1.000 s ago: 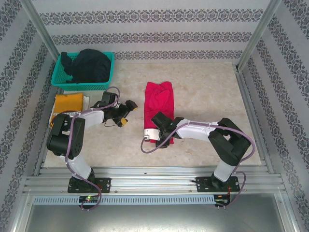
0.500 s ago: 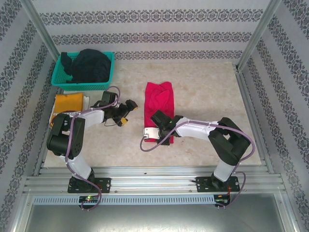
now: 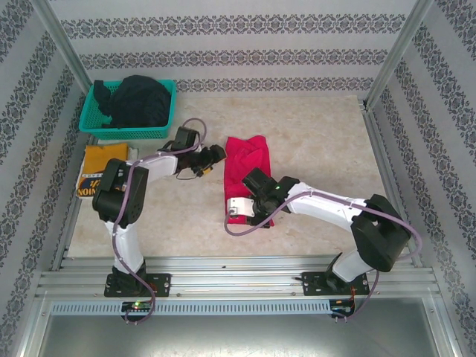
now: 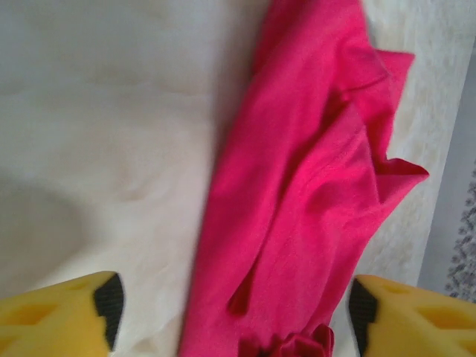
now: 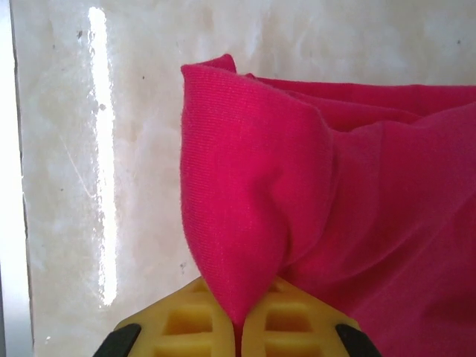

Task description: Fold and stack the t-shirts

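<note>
On table (image 3: 320, 134), red t-shirt (image 3: 249, 156) runs near-to-far; right tool (image 5: 238, 327) pinches near end.

Pale marbled desk (image 3: 320, 134), red t-shirt (image 3: 249, 152) mid-desk, mustard t-shirt (image 3: 100, 158) by left edge, teal basket (image 3: 97, 128) in far-left corner

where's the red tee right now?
Top view: the red t-shirt lies mid-table, right of the yellow t-shirt and teal basket. The right gripper is shut on its near end; the open left gripper hovers by its far-left edge.

Black-and-white arms (image 3: 321, 205), purple cables (image 3: 239, 233), yellow fingers (image 4: 52, 314), black pads (image 4: 110, 300)
</note>
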Available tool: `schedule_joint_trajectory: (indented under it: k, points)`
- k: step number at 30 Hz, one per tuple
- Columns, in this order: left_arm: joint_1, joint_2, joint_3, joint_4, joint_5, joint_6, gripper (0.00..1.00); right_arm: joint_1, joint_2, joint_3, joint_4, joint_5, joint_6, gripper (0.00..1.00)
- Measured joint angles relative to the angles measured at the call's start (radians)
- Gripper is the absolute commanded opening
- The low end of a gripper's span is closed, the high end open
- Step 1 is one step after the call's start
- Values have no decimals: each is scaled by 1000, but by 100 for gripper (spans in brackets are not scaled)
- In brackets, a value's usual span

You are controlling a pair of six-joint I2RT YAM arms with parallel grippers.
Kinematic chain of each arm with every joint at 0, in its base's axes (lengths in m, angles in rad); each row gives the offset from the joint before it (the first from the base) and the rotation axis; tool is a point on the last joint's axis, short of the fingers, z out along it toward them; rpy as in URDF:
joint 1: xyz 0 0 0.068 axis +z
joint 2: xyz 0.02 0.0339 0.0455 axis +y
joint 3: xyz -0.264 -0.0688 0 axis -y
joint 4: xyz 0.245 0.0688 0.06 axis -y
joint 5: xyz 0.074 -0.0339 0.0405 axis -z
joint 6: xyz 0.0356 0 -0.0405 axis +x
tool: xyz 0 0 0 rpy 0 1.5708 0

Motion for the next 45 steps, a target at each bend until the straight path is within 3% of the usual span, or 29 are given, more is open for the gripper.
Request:
schedule_joint_trajectory:
  k: [6,17,24,36,45]
  points:
    - [-28,111,175,-75,-5,95,51,-26,-15,-11,-16,-5,0,0]
    - [-28,226,285,-206,-7,166,32,-58,-19,-11,-16,-5,2,0]
    - [-39,246,293,-216,16,173,0,-72,-32,3,-22,-5,0,0]
    - [-31,246,265,-181,63,199,0,-135,-14,169,-34,28,-59,0]
    - [-6,259,263,-167,123,216,0,-232,197,424,-36,66,-167,0]
